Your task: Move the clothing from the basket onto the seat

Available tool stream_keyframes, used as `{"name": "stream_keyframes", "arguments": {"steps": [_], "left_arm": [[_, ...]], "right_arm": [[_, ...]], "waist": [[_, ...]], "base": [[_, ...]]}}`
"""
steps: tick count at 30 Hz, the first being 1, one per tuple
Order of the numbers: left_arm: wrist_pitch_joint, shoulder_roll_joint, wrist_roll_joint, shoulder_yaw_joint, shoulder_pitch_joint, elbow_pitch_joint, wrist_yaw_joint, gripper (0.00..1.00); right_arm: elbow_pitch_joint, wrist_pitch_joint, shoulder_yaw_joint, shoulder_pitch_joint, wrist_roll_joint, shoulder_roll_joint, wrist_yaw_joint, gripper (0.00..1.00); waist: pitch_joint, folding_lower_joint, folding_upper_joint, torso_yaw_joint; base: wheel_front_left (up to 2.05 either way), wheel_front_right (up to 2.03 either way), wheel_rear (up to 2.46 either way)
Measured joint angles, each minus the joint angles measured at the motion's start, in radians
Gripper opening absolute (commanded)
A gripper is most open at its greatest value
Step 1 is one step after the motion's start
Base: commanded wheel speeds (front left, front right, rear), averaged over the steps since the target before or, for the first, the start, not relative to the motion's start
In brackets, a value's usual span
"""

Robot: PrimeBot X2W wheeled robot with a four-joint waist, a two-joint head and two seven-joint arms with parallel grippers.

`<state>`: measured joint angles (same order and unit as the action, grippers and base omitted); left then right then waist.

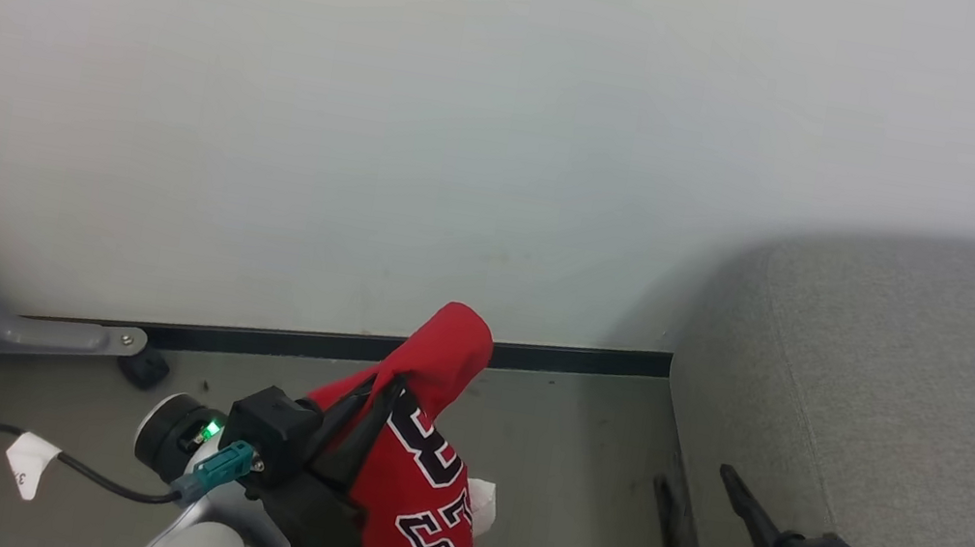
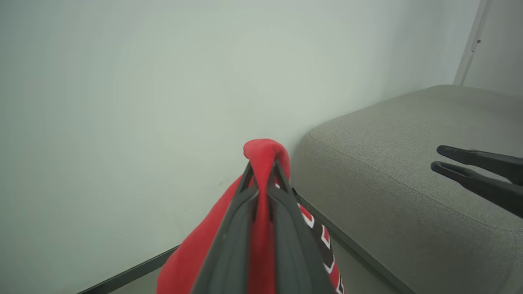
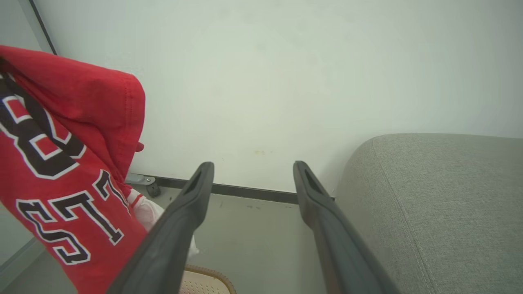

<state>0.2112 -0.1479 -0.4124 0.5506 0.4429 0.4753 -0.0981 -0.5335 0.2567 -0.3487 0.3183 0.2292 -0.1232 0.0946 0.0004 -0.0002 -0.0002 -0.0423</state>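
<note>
The seat [image 1: 917,400], one large grey cushion, has nothing lying on the part I can see, so I judge no garment has been delivered yet. The basket [image 3: 204,281] is one, and I see only a corner of its brown rim, low and to the left of the seat.

One red jersey [image 1: 413,497] with black numerals hangs in the air to the left of the seat and above the basket, lifted but not yet carried across. A scrap of white fabric [image 1: 483,498] with red trim peeks out beneath it. I cannot tell if that is a second garment.

I have two claws. My left claw [image 1: 391,387] is clamped on a fold of the jersey. My right claw [image 1: 692,477] is spread wide and empty, just beside the seat's left edge.

What is left is to swing the jersey over the seat, release it, then check the basket.
</note>
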Motion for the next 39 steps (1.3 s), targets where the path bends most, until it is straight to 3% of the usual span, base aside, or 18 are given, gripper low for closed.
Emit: {"name": "stream_keyframes", "arguments": {"steps": [8,19,29,39], "left_arm": [[-0.044,0.002,-0.007,0.003,0.006,-0.039,0.000,0.00],[-0.098,0.027,-0.009,0.017,0.031,-0.067,0.001,0.00],[-0.141,0.052,-0.009,0.042,0.082,-0.093,0.001,0.00],[-0.166,0.058,-0.016,0.055,0.086,-0.111,0.001,0.00]], "right_arm": [[-0.006,0.000,-0.093,0.004,-0.021,0.017,0.020,1.00],[-0.085,0.000,-0.302,0.095,-0.051,0.034,0.029,1.00],[-0.185,0.000,-0.477,0.216,0.004,0.040,0.029,1.00],[-0.287,0.000,-0.563,0.288,0.079,0.045,0.029,1.00]], "waist": [[-0.009,0.0002,0.0002,-0.009],[-0.006,0.0002,0.0002,-0.016],[0.002,0.0003,0.0002,0.011],[0.007,0.0003,0.0002,0.024]], "base": [[0.00,0.00,0.00],[0.00,0.00,0.00],[0.00,0.00,0.00],[0.00,0.00,0.00]]}}
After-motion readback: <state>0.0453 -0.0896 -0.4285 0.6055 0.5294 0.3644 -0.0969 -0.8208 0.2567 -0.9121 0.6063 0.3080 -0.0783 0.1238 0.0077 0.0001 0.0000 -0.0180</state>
